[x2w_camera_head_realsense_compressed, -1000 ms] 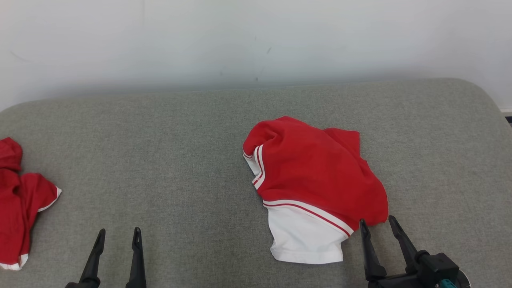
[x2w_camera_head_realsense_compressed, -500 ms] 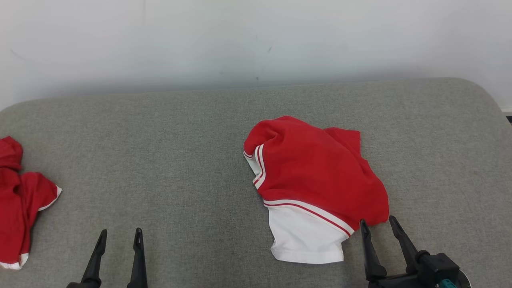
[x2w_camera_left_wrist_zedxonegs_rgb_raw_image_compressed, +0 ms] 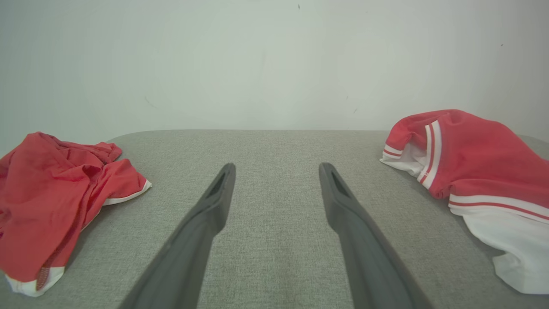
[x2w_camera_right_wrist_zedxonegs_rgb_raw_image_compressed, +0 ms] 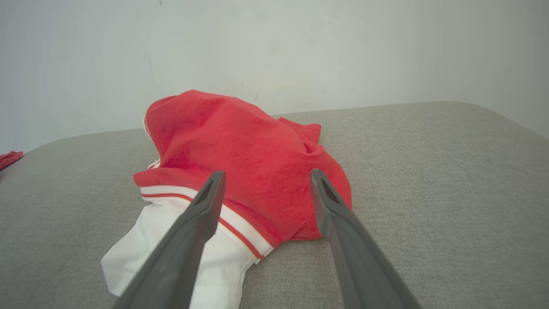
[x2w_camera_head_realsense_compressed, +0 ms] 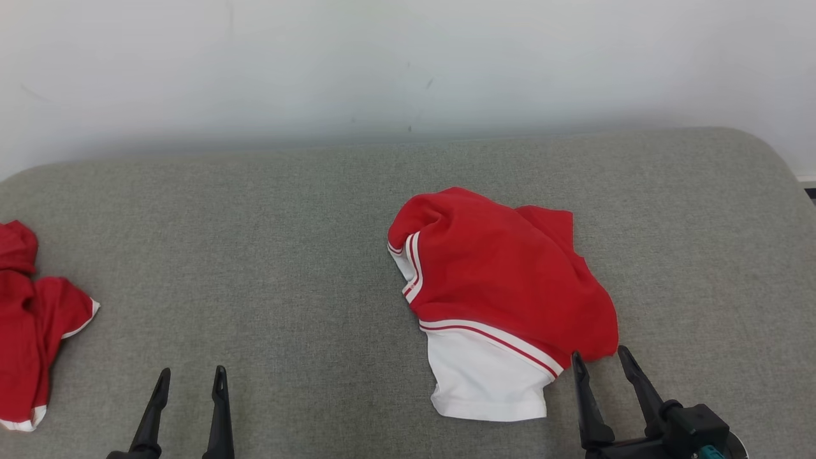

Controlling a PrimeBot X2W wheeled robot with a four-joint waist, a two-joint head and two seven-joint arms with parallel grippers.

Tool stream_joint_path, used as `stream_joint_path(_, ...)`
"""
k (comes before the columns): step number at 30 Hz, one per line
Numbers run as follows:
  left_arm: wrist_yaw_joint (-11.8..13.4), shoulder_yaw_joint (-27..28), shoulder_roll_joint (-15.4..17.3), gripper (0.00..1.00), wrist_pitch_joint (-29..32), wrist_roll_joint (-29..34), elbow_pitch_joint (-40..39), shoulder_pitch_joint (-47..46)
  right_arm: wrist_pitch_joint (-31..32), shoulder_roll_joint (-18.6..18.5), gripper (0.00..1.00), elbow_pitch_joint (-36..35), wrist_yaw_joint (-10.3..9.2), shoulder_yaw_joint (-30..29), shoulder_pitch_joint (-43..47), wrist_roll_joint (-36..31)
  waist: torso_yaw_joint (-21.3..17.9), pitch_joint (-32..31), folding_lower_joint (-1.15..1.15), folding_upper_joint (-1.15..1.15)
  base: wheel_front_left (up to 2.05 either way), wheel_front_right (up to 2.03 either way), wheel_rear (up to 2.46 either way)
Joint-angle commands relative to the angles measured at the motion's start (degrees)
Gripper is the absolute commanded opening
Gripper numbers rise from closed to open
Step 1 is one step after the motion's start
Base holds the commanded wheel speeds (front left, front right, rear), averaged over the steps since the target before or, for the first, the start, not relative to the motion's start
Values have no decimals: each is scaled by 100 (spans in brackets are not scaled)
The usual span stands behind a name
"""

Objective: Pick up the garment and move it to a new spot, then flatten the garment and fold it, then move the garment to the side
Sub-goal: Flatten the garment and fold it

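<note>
Lying crumpled right of centre, garment (x2w_camera_head_realsense_compressed: 510, 274) — open cushion (x2w_camera_head_realsense_compressed: 268, 255) leftward.

The garment (x2w_camera_head_realsense_compressed: 510, 274) lies on the pad (x2w_camera_head_realsense_compressed: 287, 223). The wall (x2w_camera_head_realsense_compressed: 382, 64) is behind the garment. Another cloth (x2w_camera_head_realsense_compressed: 29, 325) lies well to the garment's left. The right gripper (x2w_camera_head_realsense_compressed: 598, 358) is just before the garment. The left gripper (x2w_camera_head_realsense_compressed: 190, 376) is before it, off to the left.

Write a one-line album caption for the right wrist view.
Open right gripper poised just before a crumpled red-and-white garment on a grey cushion.
</note>
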Motion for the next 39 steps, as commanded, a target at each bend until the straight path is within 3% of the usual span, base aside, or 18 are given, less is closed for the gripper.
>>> stream_joint_path(1,-28,6,-11,100,-10,-15,9,24,-12,1,100,-2,-12,19,-11,14,-9,-2,0,0,0,0,0)
stream_joint_path(9,-34,-82,-11,100,-10,-135,121,-45,-12,1,100,22,-12,57,-11,8,-101,-35,0,0,0,0,0)
stream_joint_path(16,-27,-490,-10,100,-10,-296,360,-414,-13,1,100,-1,-12,90,-90,67,-291,45,0,0,0,0,0)
stream_joint_path(22,-32,-1199,-9,100,-10,-480,762,-915,-13,1,100,8,-12,115,-164,142,-529,187,0,0,0,0,0)
stream_joint_path(31,-26,-2614,125,100,-10,-698,1978,-1654,-12,2,100,6,-13,108,-237,259,-935,387,0,0,0,0,0)
stream_joint_path(39,-27,-3244,195,100,-10,-1041,2705,-1894,-12,2,100,-6,-13,50,-246,349,-1023,469,0,0,0,0,0)
